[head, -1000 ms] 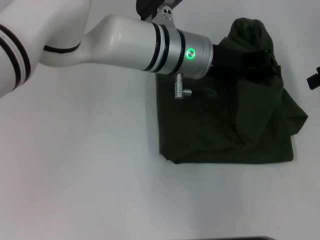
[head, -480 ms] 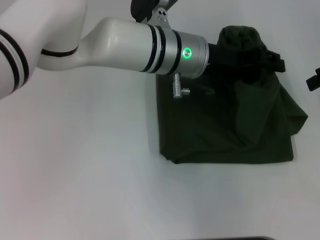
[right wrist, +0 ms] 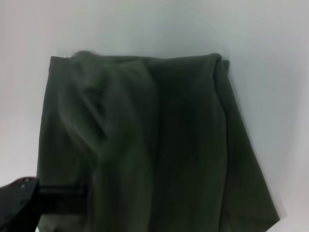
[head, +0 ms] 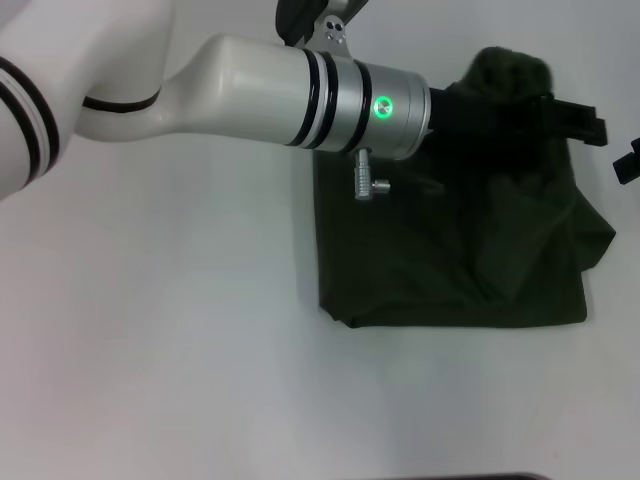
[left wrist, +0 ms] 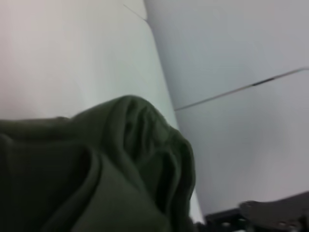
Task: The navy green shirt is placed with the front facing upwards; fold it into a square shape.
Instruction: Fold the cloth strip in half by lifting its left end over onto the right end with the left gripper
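We saw the navy green shirt (head: 460, 250) lying on the white table (head: 180, 350), already folded into a rough block with only plain green cloth showing. Its near edge and the edge toward the robot's left were fairly straight, while the side toward the robot's right bulged out in a loose corner.

The left arm (head: 250, 90) reached across from the robot's left, passing over the shirt's far left corner, and its dark left gripper (head: 540, 115) sat at the shirt's far edge. There a bunch of cloth (head: 510, 70) stood up above the rest of the garment, humped over the gripper. In the left wrist view we saw that same gathered fold (left wrist: 145, 145) close against the camera, creased and raised off the table. The fingers of this gripper were buried in dark fabric, and we could not tell how far apart they stood or whether they pinched the cloth or were letting it go.

Of the right gripper (head: 628, 160) only a dark sliver showed, just off the shirt's right side, apart from the cloth; we could not tell its opening either. The right wrist view looked down on the shirt (right wrist: 159, 145) from above.
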